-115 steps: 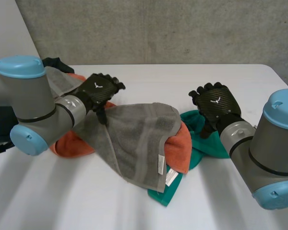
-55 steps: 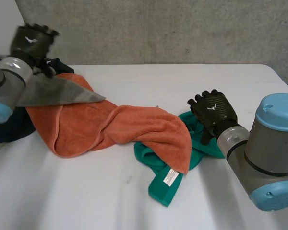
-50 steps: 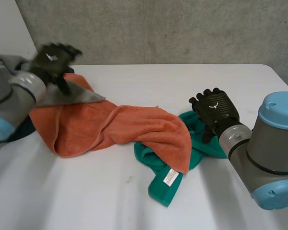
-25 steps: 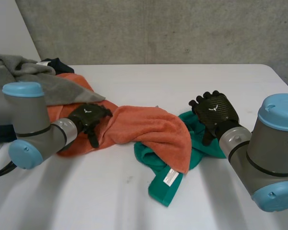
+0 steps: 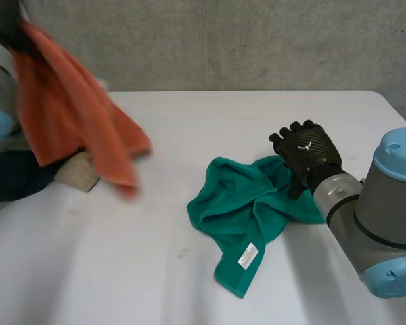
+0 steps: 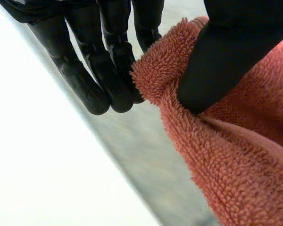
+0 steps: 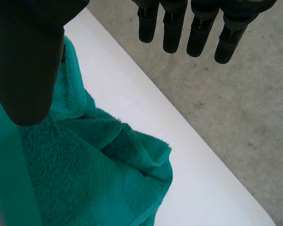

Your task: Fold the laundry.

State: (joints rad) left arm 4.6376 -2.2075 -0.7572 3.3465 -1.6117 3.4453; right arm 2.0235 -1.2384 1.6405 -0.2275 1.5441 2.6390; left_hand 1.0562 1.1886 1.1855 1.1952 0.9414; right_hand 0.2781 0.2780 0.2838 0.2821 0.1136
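Left hand [image 6: 108, 56] pinches the orange towel [image 6: 236, 155] by its edge above the white table [image 5: 122, 271]. Right hand [image 5: 306, 154] hovers with straight, spread fingers over the green towel [image 5: 243, 203], with the concrete wall [image 5: 257, 40] beyond.

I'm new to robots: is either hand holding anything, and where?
Left hand pinches the orange towel by its edge; right hand, open, holds nothing.

Head camera looks down on the surface [image 5: 210, 122] from behind; both wrist cameras look from very near (right shares the green towel [image 5: 243, 203]).
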